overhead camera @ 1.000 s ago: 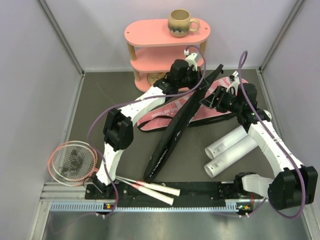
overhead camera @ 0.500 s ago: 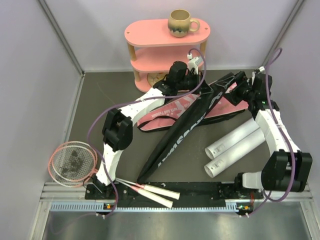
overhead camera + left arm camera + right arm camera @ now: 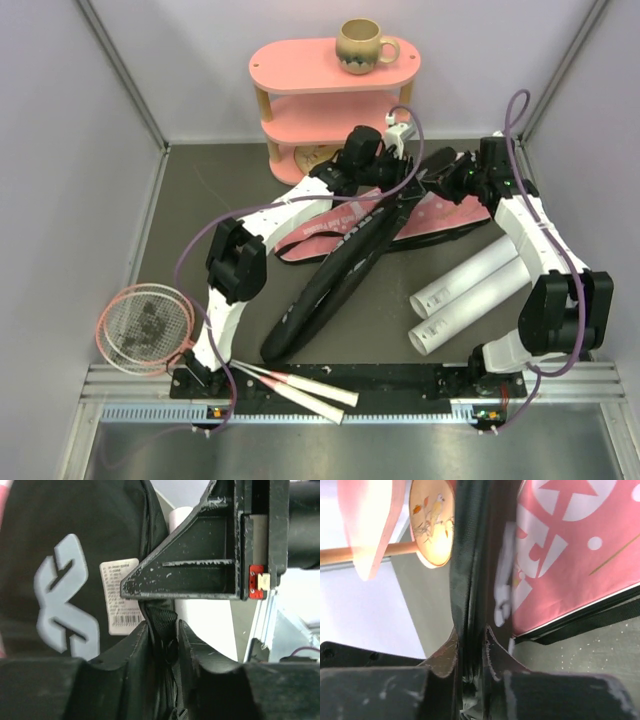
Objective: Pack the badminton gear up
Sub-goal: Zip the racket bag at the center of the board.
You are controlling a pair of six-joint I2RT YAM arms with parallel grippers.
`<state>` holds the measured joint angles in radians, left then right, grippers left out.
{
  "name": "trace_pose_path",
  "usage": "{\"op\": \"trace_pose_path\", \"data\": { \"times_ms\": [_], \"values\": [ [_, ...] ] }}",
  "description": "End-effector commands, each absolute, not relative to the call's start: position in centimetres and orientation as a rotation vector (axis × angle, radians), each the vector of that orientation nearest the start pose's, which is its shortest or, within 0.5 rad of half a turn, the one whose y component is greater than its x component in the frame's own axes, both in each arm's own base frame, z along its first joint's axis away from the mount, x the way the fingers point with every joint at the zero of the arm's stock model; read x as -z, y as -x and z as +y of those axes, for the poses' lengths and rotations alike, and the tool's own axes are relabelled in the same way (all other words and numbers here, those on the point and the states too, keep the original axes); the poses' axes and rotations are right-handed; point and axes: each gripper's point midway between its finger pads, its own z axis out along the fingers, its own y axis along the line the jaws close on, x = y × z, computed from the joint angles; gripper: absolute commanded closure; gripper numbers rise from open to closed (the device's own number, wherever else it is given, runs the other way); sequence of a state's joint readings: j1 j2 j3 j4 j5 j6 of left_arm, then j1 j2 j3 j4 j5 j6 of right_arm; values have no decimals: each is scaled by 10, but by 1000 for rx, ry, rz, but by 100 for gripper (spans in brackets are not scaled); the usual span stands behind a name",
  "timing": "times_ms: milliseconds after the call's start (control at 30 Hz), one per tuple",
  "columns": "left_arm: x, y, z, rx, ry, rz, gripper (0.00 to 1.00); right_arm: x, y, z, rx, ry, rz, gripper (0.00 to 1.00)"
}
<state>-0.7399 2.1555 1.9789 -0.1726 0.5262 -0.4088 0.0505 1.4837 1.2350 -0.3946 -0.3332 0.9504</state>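
With the left gripper [image 3: 162,630] and right gripper [image 3: 470,636] each pinching the rim of the black bag [image 3: 345,265], uneven pulls could yank it loose.

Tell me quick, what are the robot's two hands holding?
Left gripper: closed on the edge of the black racket-shaped fabric bag.
Right gripper: closed on the same bag's edge.

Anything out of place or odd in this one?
Nothing spilled or damaged. The black bag lies slanted across the pink bag, and the rackets lie partly on the near rail.
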Motion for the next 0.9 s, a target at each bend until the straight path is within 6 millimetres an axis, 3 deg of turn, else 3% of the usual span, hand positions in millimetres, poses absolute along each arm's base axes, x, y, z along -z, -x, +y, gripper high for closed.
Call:
{"op": "trace_pose_path", "data": {
  "times_ms": [0,33,67,133,167,200,233,267,367,500,633,667,867],
  "values": [
    [-309,-345,-487,1346,-876,1781,61,-224,-419,95,-814,-885,2122,100],
    [-310,-343,-483,1341,-881,1793,28,-223,-418,95,-813,-883,2127,100],
    [-316,-336,-475,1316,-899,1799,24,-223,-416,96,-815,-880,2132,100],
    [-311,-333,-464,1267,-905,1820,24,-223,-414,94,-807,-885,2130,100],
    [-324,-331,-454,1219,-901,1792,24,-223,-413,94,-807,-884,2130,100],
    [-317,-329,-449,1195,-906,1806,27,-223,-412,94,-808,-884,2132,100],
    [-319,-327,-445,1179,-913,1799,32,-224,-411,96,-814,-876,2136,100],
    [-327,-323,-440,1162,-939,1766,45,-223,-411,96,-817,-872,2140,100],
    [-322,-314,-436,1198,-1032,1733,55,-222,-410,98,-828,-860,2149,100],
    [-313,-317,-426,1259,-1068,1786,46,-226,-408,100,-839,-838,2148,100],
    [-305,-317,-422,1329,-1139,1819,50,-231,-406,102,-857,-814,2146,100],
    [-295,-320,-424,1355,-1149,1839,50,-232,-406,102,-856,-809,2144,100],
    [-280,-329,-421,1467,-1141,1861,41,-236,-405,102,-860,-787,2136,100]
  ]
}}
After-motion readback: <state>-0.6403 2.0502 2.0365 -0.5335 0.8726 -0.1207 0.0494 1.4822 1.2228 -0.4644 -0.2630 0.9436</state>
